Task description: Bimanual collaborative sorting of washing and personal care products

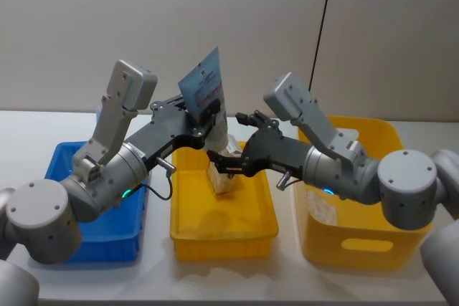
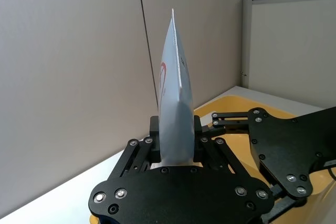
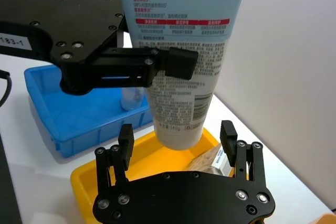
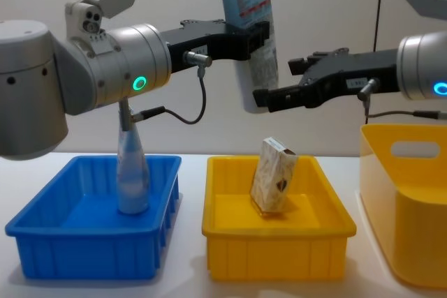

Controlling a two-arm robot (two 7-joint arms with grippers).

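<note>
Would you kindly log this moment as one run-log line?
left gripper: shut on squeeze tube, above the middle yellow bin | right gripper: open around tube's lower end | handover pending

Three bins sat in a row across the lower half of the chest view: the left bin (image 4: 91, 246), the middle bin (image 4: 276, 242), and the tall bin (image 4: 405, 207) at the right edge; the cone-shaped bottle (image 4: 131, 172) stood upright inside the left bin, toward its back; the patterned carton (image 4: 274, 174) leaned tilted in the middle bin; above the middle bin, at upper centre, the squeeze tube (image 4: 249, 26) hung upright in the left gripper (image 4: 257, 38), which reached in from the left; the right gripper (image 4: 269, 97) sat just right of the tube's lower end, fingers spread either side of it.
</note>
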